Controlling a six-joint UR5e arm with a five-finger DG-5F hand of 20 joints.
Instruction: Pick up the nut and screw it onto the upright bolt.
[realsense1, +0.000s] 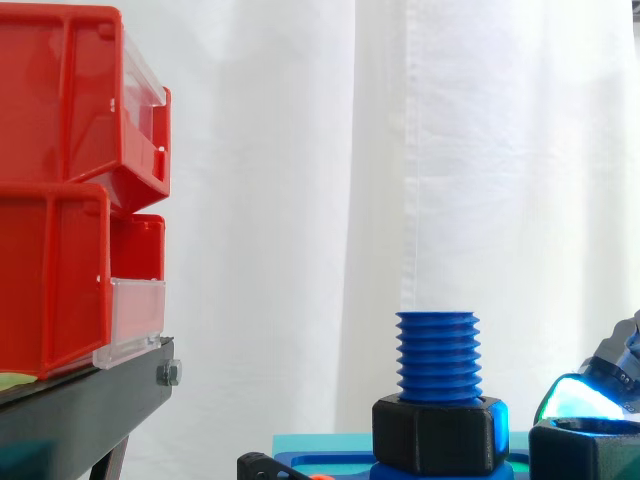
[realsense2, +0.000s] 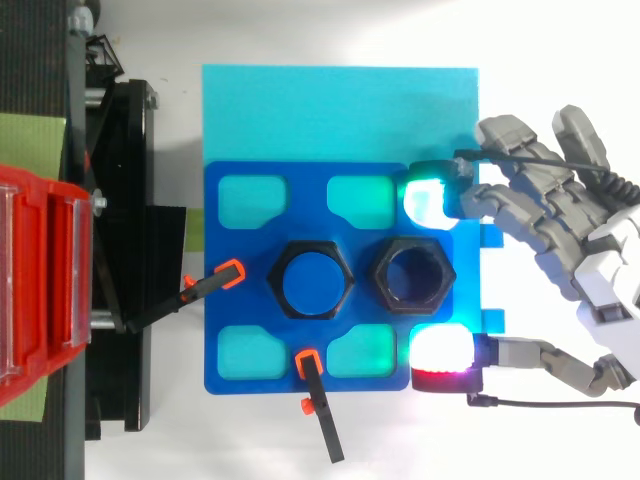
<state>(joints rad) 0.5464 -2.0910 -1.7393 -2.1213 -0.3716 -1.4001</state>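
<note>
A blue threaded bolt (realsense1: 437, 352) stands upright on the blue plate (realsense2: 230, 300), with a black hex nut (realsense1: 437, 433) round its base; from above they are the black hex ring with a blue centre (realsense2: 313, 279). To its right a second black nut (realsense2: 414, 275) with a dark hole lies loose on the plate. My hand (realsense2: 600, 270) reaches in from the right, open. One glowing fingertip (realsense2: 425, 200) sits beyond the loose nut and the thumb's pad (realsense2: 443, 355) on its near side, both apart from it.
Red bins (realsense1: 60, 180) sit stacked on a black stand (realsense1: 80, 400) at the left. Two black clamps with orange tips (realsense2: 230, 272) (realsense2: 309, 358) bear on the blue plate, which rests on a cyan mat (realsense2: 340, 110). A white curtain hangs behind.
</note>
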